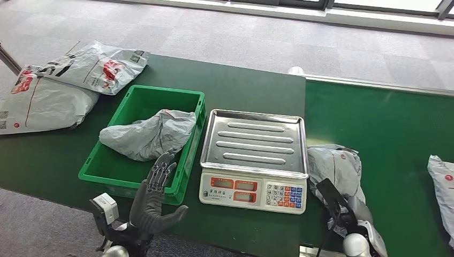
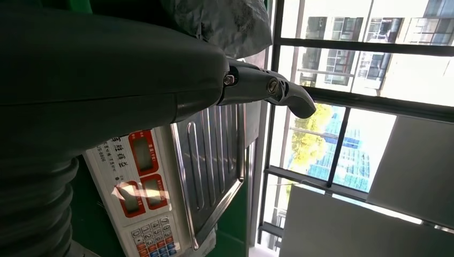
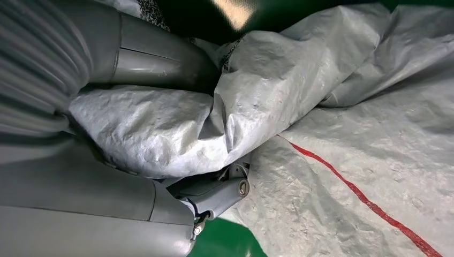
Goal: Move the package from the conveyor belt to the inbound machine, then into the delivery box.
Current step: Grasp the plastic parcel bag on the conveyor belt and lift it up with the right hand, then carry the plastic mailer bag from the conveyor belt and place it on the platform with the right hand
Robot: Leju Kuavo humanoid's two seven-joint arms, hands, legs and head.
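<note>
A crumpled grey package (image 1: pixel 334 166) lies on the green conveyor belt (image 1: pixel 385 123), just right of the scale (image 1: pixel 251 147) with its bare steel tray. My right hand (image 1: pixel 357 225) is on the package's near end. In the right wrist view its thumb (image 3: pixel 155 59) and a finger (image 3: pixel 214 195) pinch a fold of the grey package (image 3: pixel 321 80). My left hand (image 1: pixel 155 201) hovers at the front rim of the green crate (image 1: pixel 139 96), fingers spread and holding nothing. Another grey package (image 1: pixel 150 134) lies inside that crate.
Two printed mailer bags (image 1: pixel 99 67) (image 1: pixel 40 104) lie on the table at the far left. One more package (image 1: pixel 444 187) sits on the belt at the right edge. The left wrist view looks past my left hand (image 2: pixel 107 75) at the scale (image 2: pixel 214 144).
</note>
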